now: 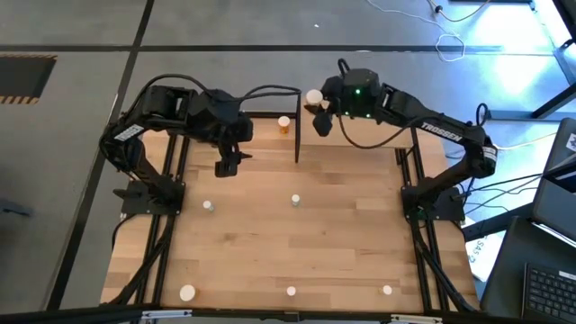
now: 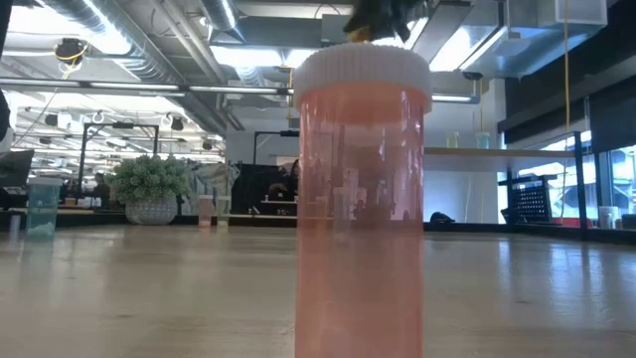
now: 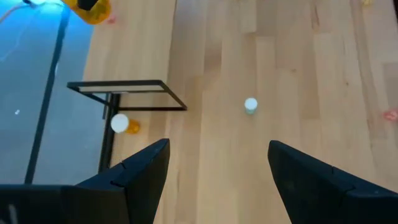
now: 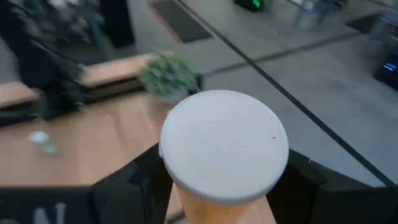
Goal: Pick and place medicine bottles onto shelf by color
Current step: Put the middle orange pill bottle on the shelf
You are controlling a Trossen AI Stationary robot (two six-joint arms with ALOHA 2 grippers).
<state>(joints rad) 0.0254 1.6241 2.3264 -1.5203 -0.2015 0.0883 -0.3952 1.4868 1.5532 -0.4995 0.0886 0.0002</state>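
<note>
Right gripper (image 1: 317, 110) clamped on an orange medicine bottle (image 4: 222, 149) — white cap up between the fingers, carried at the far edge of the table (image 1: 297, 252), right by the shelf (image 1: 270, 103). Another orange bottle (image 1: 284, 123) already standing on the table by the shelf frame, just to the left of the loaded gripper and slightly nearer the table's middle. Best set down on the shelf board, sorted by colour. Keep the bottle upright, lower slowly until the base meets the board, release only then. Mind the thin black post between gripper and standing bottle — looks like the likeliest thing to clip on the way in.

Left gripper (image 1: 229, 164) spread wide and empty, hovering over the table. Ahead of its fingers (image 3: 134, 174) a small white-capped bottle (image 3: 250, 106) stands well apart; shelf frame off to one side. More bottles scattered nearer the front edge, including a pink one (image 2: 362, 209).
</note>
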